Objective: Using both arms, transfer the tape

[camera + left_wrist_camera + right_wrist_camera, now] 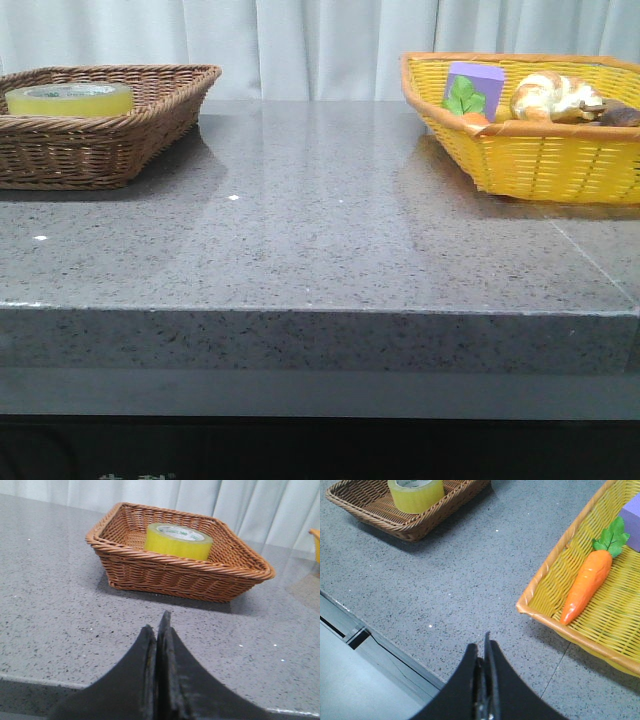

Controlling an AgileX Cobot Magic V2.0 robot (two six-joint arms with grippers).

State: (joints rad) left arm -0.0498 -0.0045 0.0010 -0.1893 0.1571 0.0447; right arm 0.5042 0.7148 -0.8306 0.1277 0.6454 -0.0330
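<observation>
Yellow tape (178, 541) is lying flat inside the brown basket (150, 570) — both grippers, left (159, 645) and right (483, 665), are sitting pressed closed, so the left needs opening wide before reaching in.

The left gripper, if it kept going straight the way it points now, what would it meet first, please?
Probably the brown wicker basket holding the tape; only bare table lies before the shut left gripper.

The tape (69, 98), a wide squat roll of translucent yellow with a pale printed core, lies flat on its side-face inside the brown wicker basket (150, 125) at the upper left of the front view, hole facing up.
</observation>
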